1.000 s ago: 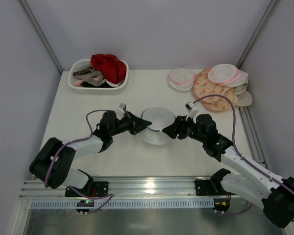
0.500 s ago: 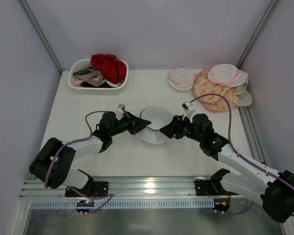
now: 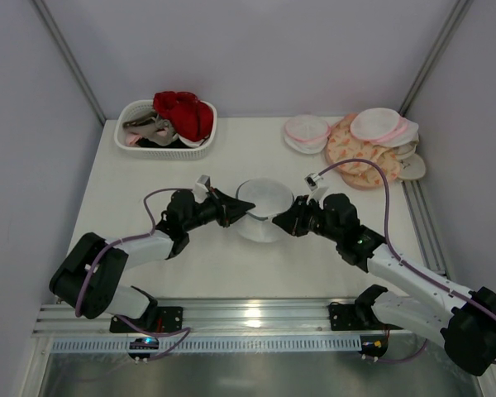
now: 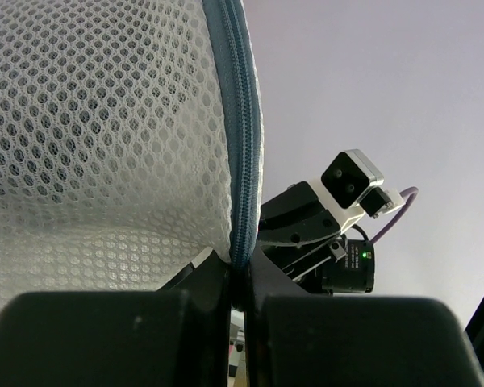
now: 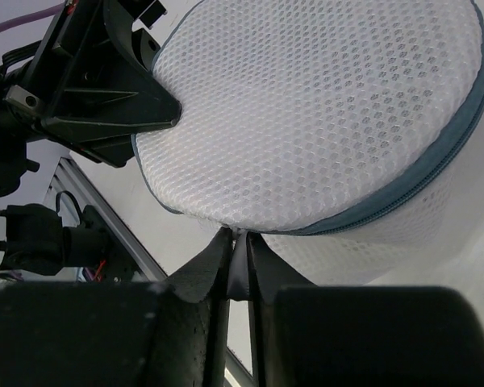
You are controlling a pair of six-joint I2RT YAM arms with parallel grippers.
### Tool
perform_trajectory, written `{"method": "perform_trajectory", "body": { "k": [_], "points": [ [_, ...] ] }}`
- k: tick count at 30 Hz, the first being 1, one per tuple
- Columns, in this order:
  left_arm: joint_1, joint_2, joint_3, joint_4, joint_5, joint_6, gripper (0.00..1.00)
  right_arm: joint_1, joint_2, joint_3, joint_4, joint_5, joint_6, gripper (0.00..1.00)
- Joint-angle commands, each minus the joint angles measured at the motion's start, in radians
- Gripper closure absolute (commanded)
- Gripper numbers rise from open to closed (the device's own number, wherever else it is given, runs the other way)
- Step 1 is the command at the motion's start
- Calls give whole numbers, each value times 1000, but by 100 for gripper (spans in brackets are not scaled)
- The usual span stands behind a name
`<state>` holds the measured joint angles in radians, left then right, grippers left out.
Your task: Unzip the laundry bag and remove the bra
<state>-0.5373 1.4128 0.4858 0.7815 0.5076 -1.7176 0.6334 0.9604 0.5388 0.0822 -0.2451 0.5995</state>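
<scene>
top: bag (image 3: 263, 211) raised at mid-table (image 3: 231, 265) between left gripper (image 3: 245, 209) and right gripper (image 3: 274, 222), the right moved in closer than a second ago. left wrist: jaws pressed together on the zipper (image 4: 240, 145). right wrist: jaws pinched onto the bag's lower rim.

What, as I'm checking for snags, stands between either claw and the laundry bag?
Nothing visible. The left claw is pinched on the laundry bag at its zipper rim; the right claw grips the same rim close by.

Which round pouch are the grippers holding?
The grey-zippered mesh laundry bag, pinched between left gripper and right gripper; the pink-rimmed pouches lie apart, far right.
</scene>
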Motion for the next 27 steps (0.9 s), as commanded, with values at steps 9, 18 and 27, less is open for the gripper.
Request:
{"method": "perform_trajectory", "body": {
  "k": [9,18,27],
  "points": [
    [-3,-17,-12,61,55,33,100,8,-38,154,-377,228,-102,96],
    [37,-64,34,-142,173,211,100,8,-52,277,-769,487,-150,96],
    [125,-55,244,-562,261,570,100,8,-17,351,-885,544,-182,96]
  ]
}}
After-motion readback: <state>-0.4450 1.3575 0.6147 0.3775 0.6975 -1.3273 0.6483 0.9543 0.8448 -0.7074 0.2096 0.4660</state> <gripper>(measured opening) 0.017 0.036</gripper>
